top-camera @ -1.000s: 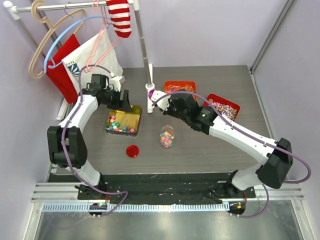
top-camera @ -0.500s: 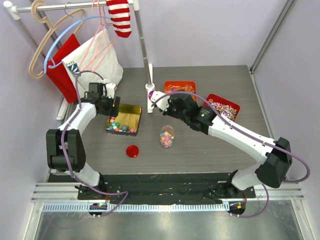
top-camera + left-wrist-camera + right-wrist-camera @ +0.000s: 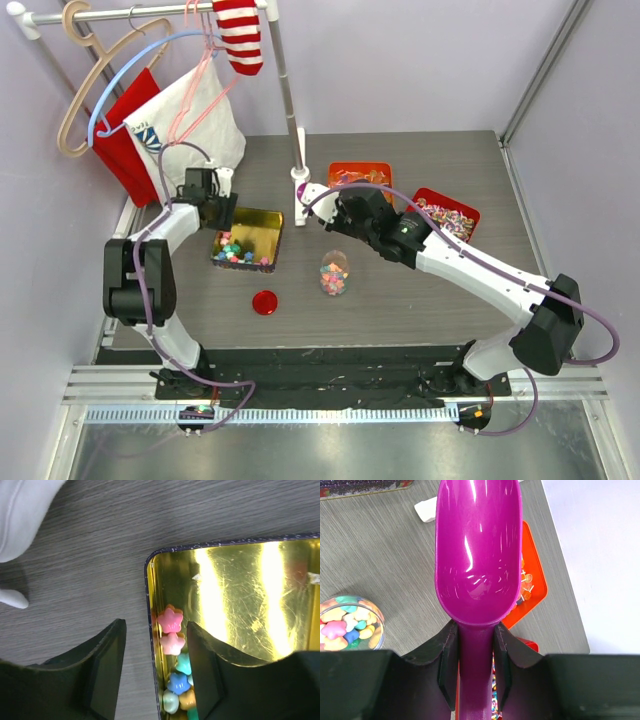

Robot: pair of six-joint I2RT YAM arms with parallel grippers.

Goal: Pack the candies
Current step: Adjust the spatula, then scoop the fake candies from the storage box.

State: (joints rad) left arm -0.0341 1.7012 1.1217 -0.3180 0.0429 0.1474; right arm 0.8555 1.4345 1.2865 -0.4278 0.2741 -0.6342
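While my right pincer (image 3: pixel 474 628) is pinching the handle of the empty scoop (image 3: pixel 477 545) at the far side of the part-filled jar (image 3: pixel 375 609), my left pincer (image 3: pixel 155 625) is hanging spread astride the left wall of the gold tin (image 3: pixel 240 595), one finger (image 3: pixel 100 675) outside, one inside beside the candies (image 3: pixel 171 630). I am judging this the tin-steadying step before scooping; the next move is calling for those fingers to press onto the wall, then the scoop coming left into the candies.

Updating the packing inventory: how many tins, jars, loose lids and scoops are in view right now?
Tins: 3 (gold tin, orange tin, red tin)
Jar: 1
Lid: 1
Scoop: 1
Total: 6
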